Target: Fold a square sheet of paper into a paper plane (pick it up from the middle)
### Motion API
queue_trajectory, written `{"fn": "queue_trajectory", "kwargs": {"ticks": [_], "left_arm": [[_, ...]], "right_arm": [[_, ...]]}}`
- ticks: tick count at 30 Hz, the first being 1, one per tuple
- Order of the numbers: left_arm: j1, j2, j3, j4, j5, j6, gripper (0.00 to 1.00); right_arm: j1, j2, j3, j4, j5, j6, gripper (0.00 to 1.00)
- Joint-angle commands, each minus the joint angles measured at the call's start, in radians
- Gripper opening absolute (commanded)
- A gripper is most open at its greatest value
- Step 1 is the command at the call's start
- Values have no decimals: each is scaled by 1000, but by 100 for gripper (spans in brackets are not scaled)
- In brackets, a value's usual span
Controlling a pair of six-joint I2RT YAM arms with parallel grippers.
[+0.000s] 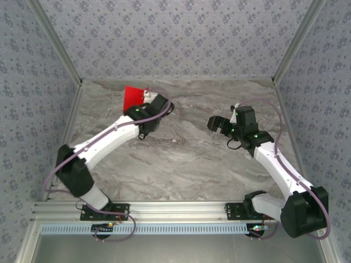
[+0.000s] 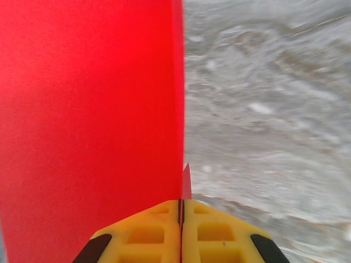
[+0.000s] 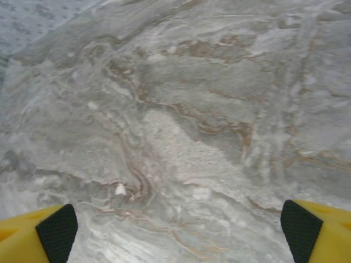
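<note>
Left jaws clamp the red paper (image 1: 133,97) near the far wall, at about 11 o'clock from the middle of the grey marble desk (image 1: 186,164).

Seen from my left wrist, my two yellow fingers (image 2: 148,233) meet with only the paper's thin edge between them. The red paper (image 2: 88,109) stands on edge and runs straight out from the jaws toward 12 o'clock, covering the left half of that view. Its long axis, as best I can judge, lies in line with my left jaws. I cannot tell whether its lower edge touches the desk.

My right jaws stand wide and hold nothing, hanging over bare marble to the right of the desk's middle. From my right wrist, my black pads (image 3: 55,233) sit at the two bottom corners with only stone between them.

From my right jaws the paper lies toward 10 o'clock, well apart, across the middle of the desk. My left arm is the nearer one, already gripping it. If the next fold needs a second grip, I judge my right arm must travel toward 10 o'clock to the paper's free edge.

From above the paper shows as a short red wedge, and I cannot count its folds. No brand, label or writing is readable on the paper, the desk or the patterned walls (image 1: 175,38).
</note>
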Motion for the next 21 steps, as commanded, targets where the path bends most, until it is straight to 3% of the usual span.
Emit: {"fn": "queue_trajectory", "kwargs": {"ticks": [1, 11, 21], "left_arm": [[-32, 131, 29, -135, -263, 44, 5], [-97, 394, 73, -89, -225, 28, 5], [-99, 433, 48, -2, 6, -4, 7]], "right_arm": [[-21, -9, 21, -57, 97, 1, 100], [-82, 64, 6, -21, 49, 52, 100], [-91, 150, 10, -9, 21, 56, 100]]}}
